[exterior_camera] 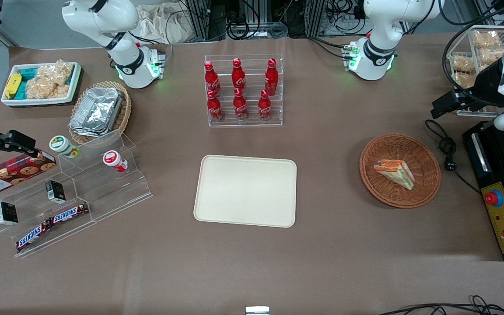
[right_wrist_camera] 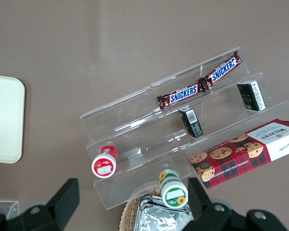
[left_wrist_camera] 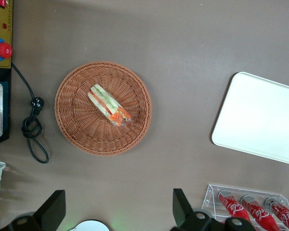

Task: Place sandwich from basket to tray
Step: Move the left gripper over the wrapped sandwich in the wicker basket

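Note:
The sandwich is a small wedge of pale bread with orange, red and green filling. It lies in the round reddish-brown wicker basket toward the working arm's end of the table. In the left wrist view the sandwich lies near the middle of the basket. The cream tray lies flat and bare at the table's middle and also shows in the left wrist view. My left gripper hangs high above the table, farther from the front camera than the basket. It is open and empty.
A clear rack of red cola bottles stands farther back than the tray. A black control box with a red button and a black cable lie beside the basket. A clear stepped shelf with snacks stands toward the parked arm's end.

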`<state>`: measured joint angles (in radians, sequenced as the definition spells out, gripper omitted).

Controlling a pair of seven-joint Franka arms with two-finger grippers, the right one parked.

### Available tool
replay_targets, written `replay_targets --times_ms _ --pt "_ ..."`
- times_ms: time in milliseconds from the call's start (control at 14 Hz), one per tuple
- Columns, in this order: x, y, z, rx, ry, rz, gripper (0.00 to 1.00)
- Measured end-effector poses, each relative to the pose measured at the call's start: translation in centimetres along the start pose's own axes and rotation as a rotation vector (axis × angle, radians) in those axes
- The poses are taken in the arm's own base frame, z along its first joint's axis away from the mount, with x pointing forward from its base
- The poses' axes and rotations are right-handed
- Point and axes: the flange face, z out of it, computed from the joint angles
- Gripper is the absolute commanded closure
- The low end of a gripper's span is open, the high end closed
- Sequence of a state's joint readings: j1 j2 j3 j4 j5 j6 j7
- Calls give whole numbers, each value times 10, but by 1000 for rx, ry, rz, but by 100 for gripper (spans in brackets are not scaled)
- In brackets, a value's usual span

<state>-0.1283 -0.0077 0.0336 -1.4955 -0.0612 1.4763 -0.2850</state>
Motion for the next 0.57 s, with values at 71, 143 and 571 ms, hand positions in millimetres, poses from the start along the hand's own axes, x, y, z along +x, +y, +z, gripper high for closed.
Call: replay_targets --times_ms 71,143,571 --pt "0 0 0 0 -1 3 0" --pt "0 0 1 0 -1 3 0" --pt "17 -5 42 28 -66 -199 0"
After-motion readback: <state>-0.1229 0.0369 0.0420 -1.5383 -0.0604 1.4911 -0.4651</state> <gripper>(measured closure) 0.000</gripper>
